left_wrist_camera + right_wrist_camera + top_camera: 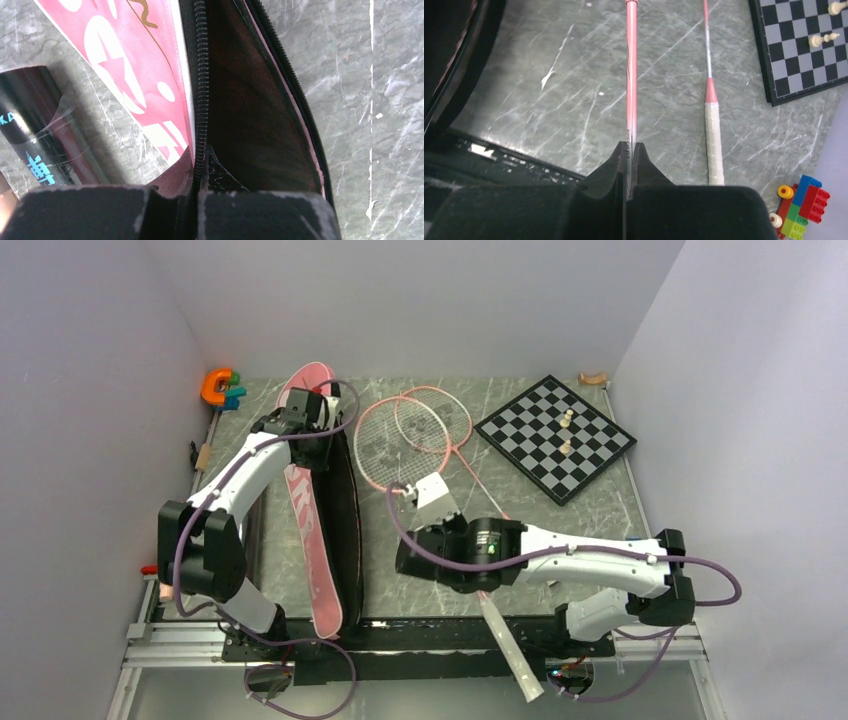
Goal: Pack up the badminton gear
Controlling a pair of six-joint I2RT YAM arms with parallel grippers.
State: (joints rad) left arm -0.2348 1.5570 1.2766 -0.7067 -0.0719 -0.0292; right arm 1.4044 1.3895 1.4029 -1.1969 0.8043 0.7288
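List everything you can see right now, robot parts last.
bag: one, pink with dark inside, unzipped, left of centre
rackets: two, pink frames, heads overlapping mid-table
tube: one, dark, beside the bag
chessboard: one, black-and-white, far right
chess pieces: two, pale, on the chessboard
C-shaped toy: one, orange, far-left corner
building blocks: one cluster, multicoloured, right of racket handles
left end effector: one, black, shut on the bag's zipper edge
right end effector: one, black, shut on a racket's shaft

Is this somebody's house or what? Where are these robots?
Probably a robot test booth, not a home: plain white walls box in one grey table, two arms are bolted to its rail, and rackets lie beside a chessboard.
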